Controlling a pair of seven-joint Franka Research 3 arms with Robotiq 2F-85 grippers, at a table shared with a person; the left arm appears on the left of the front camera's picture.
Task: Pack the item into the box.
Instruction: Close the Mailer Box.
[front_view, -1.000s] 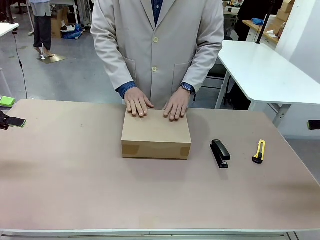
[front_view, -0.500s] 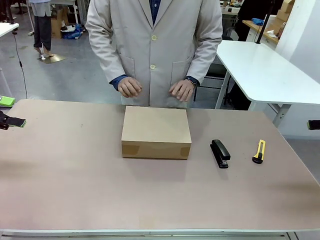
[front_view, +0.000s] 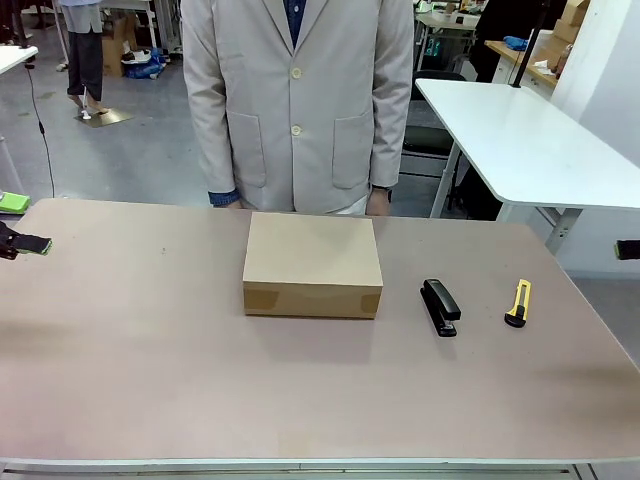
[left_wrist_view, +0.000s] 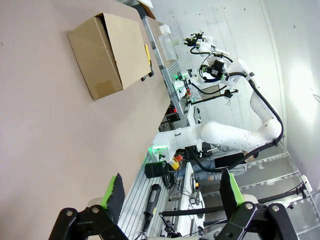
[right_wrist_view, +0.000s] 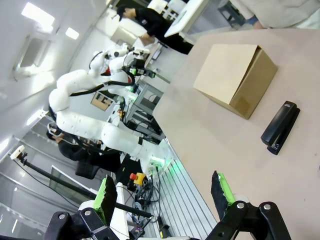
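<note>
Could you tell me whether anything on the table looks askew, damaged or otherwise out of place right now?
Nothing stands out. The box sits closed and square on the table, undamaged. The black stapler and the yellow utility knife lie flat to its right, apart from each other and from the box.

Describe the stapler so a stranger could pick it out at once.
Start at the closed brown box in the middle of the table. Look toward the robot's right side: the stapler lies flat on the tabletop beside the box, apart from it. It is black and chunky, unlike the slim yellow knife farther right.
</note>
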